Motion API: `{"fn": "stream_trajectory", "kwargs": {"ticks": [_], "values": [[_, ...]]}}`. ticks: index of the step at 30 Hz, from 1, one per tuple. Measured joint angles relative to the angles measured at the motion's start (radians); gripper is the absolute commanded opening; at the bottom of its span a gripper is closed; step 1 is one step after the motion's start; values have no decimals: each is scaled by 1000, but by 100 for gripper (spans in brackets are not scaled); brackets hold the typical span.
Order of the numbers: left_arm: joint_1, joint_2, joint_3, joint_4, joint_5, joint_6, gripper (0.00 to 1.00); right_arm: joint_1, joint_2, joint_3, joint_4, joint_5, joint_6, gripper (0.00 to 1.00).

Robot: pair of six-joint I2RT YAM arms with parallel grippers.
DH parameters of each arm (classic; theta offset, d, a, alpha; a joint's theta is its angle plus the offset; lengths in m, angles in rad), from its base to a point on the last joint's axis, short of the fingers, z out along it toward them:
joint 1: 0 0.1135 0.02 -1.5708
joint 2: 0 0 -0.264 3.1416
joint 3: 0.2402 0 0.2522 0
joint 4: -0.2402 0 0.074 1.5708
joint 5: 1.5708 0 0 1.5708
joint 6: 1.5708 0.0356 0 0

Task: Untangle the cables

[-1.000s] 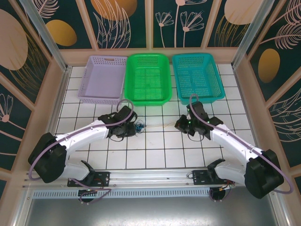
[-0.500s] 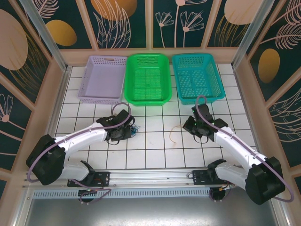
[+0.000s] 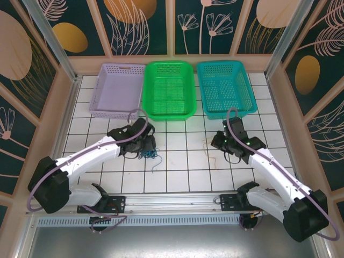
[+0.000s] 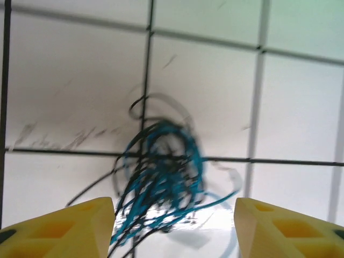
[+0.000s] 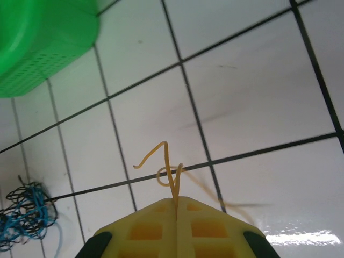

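One tan cable (image 5: 167, 172) is out, pinched by the right gripper (image 5: 177, 202) near the teal basket (image 3: 170, 88). The other cables (image 4: 161, 177) lie knotted under the wide-open left gripper (image 4: 174, 210)

Showed a glossy, smooth white tabletop (image 4: 64, 80) (faintly scuffed), a matt yellow plastic left pincer (image 4: 174, 220), thin smooth-sheathed cables (image 4: 161, 172), a perforated green plastic basket (image 5: 43, 37).

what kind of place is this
Probably a robot lab test cell: a left arm and a right arm bolted to a gridded table, leaf-print panels around it, lilac basket, green basket and teal basket at the back.
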Motion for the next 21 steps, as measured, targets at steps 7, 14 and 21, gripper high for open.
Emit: {"fn": "stream_trajectory", "kwargs": {"ticks": [7, 14, 21], "values": [[0, -6, 239, 25, 41, -60, 62, 0, -27, 46, 82, -85, -138, 0], [0, -8, 161, 331, 207, -436, 63, 0, -26, 48, 210, -159, -157, 0], [0, 30, 100, 550, 315, -791, 67, 7, -6, 47, 320, -201, -115, 0]]}}
